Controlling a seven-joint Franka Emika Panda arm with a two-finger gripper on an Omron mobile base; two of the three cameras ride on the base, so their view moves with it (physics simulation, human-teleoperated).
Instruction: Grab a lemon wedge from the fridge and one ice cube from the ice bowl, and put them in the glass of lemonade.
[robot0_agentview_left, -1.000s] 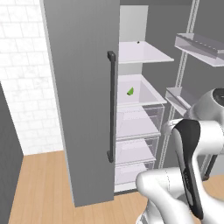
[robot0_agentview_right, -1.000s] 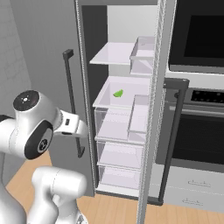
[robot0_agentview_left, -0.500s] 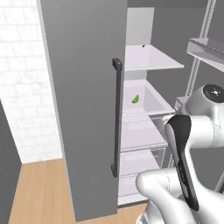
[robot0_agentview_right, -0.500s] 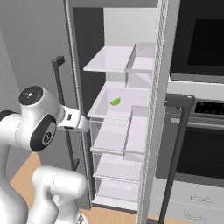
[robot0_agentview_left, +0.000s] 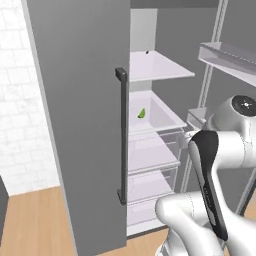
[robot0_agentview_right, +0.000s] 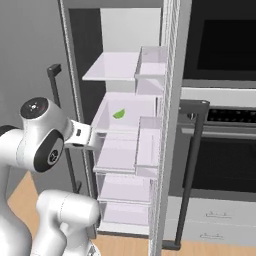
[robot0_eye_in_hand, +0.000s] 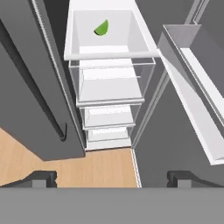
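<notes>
Fridge (robot0_agentview_left: 85, 125) nearer; curved lemon wedge (robot0_eye_in_hand: 101, 28).

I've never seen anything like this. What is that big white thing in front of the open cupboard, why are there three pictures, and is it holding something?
The white thing is a robot arm, and all three pictures show the same moment in a computer-drawn kitchen. Two cameras sit behind the arm, one to its left and one to its right. The third rides on the hand and looks along the gripper, whose two dark finger tips poke up at the bottom corners.

The cupboard is the fridge, with a door swung open. Inside are white shelves and clear drawers. On the middle shelf lies the lemon wedge, a small green piece; you can also find it from the left camera and the right one. Beside the fridge is a black-fronted wall oven.

The gripper holds nothing: its fingers stand wide apart, well short of the wedge.
</notes>
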